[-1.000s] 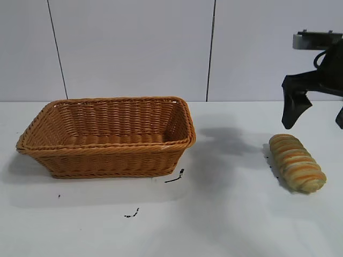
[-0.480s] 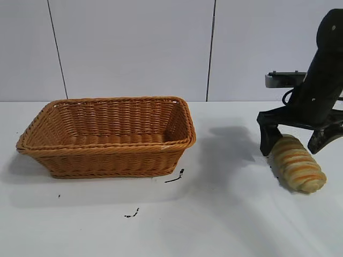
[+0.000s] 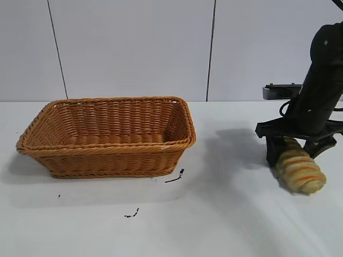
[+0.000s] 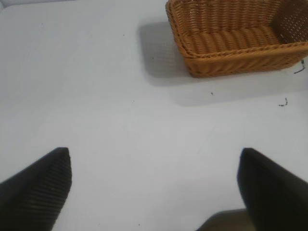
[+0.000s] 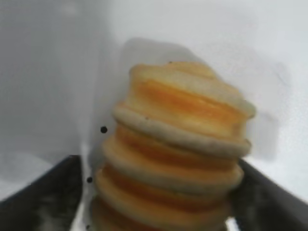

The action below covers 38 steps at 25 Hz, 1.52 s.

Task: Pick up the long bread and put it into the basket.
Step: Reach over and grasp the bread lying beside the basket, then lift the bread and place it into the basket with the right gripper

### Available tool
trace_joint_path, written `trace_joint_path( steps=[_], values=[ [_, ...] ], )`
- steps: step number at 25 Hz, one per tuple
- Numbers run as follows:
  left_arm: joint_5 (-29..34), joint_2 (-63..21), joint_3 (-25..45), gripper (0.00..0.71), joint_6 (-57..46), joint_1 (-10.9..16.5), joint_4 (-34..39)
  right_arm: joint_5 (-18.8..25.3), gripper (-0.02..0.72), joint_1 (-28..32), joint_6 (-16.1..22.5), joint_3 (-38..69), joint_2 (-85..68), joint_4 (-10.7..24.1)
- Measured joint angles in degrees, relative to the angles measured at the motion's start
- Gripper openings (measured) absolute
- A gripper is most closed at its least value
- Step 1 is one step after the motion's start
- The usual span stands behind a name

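Note:
The long bread [image 3: 303,171], a tan loaf with orange-brown spiral bands, lies on the white table at the right. My right gripper [image 3: 293,156] has come down over its far end, with one black finger on each flank. In the right wrist view the long bread [image 5: 178,144] fills the space between the fingers [image 5: 48,197] of my right gripper [image 5: 156,163], which have closed in on it. The basket [image 3: 107,144], orange-brown wicker, stands empty at the left. My left gripper [image 4: 154,154] hangs open over bare table, well short of the basket [image 4: 231,53].
Small black marks [image 3: 175,178] lie on the table in front of the basket's right corner, and another mark [image 3: 132,213] lies nearer the front. White table stretches between the basket and the loaf. A panelled white wall closes the back.
My right arm has dropped from above the table onto the loaf. Its jaws stood wide apart and have now drawn in against the bread's sides. The basket has not moved.

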State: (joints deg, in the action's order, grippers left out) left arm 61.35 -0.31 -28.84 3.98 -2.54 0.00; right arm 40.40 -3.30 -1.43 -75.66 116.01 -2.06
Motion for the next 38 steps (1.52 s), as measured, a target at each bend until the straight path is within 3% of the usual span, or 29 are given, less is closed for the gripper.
trace_joint_path(
  steps=[3,7,15,18,24,31,33,38],
  values=[
    [0.0,0.0,0.0,0.696,0.0,0.0,0.0,1.3,0.165,0.0,0.0,-0.4,-5.0,0.2],
    [0.0,0.0,0.0,0.696,0.0,0.0,0.0,8.6,0.16,0.0,0.0,-6.4,-7.6,0.2],
    [0.0,0.0,0.0,0.696,0.0,0.0,0.0,23.7,0.147,-3.3,-1.5,-30.7,-0.1,1.5],
    [0.0,0.0,0.0,0.696,0.0,0.0,0.0,26.8,0.145,-6.8,-3.8,-40.2,4.4,1.7],
    [0.0,0.0,0.0,0.696,0.0,0.0,0.0,26.5,0.143,-17.7,-15.4,-52.3,9.6,1.7],
    [0.0,0.0,0.0,0.696,0.0,0.0,0.0,17.9,0.134,-29.7,-34.9,-53.3,12.4,1.4],
    [0.0,0.0,0.0,0.696,0.0,0.0,0.0,16.1,0.134,-31.9,-39.5,-53.3,13.9,0.4],
    [0.0,0.0,0.0,0.696,0.0,0.0,0.0,13.7,0.134,-34.0,-46.5,-53.3,19.1,-5.0]
  ],
)
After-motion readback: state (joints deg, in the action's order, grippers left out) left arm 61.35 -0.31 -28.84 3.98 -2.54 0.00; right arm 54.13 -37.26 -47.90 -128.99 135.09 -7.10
